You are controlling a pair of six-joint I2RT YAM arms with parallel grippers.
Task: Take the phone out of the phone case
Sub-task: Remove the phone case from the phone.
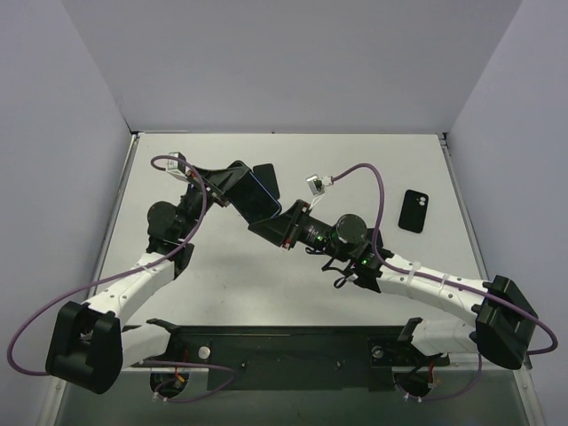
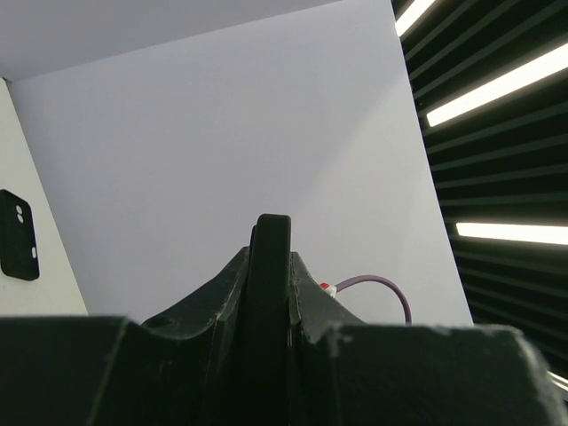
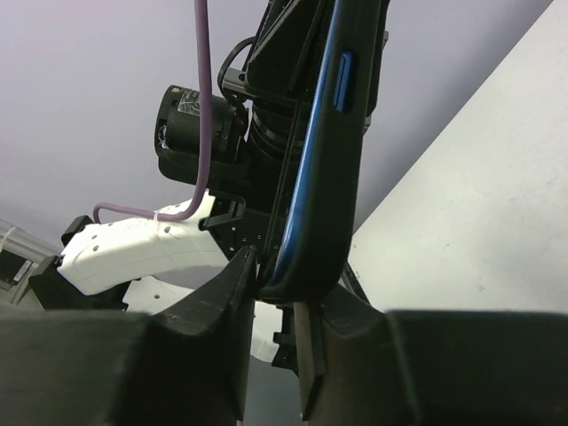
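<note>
Top external view: left gripper and right gripper both clamp the phone aloft over mid-tabletop. Another case lies empty near the right edge. Extraction isn't finished; next, the phone has to come out of its case.

The top camera looks steeply down from above and behind the robot, far enough back to take in the whole white counter, the phone and the phone case. The left wrist camera sits close behind the left claw, tilted up at the wall and ceiling lights, and also catches another case. The right wrist camera, close behind the right claw, faces up along the phone toward the left arm.
</note>
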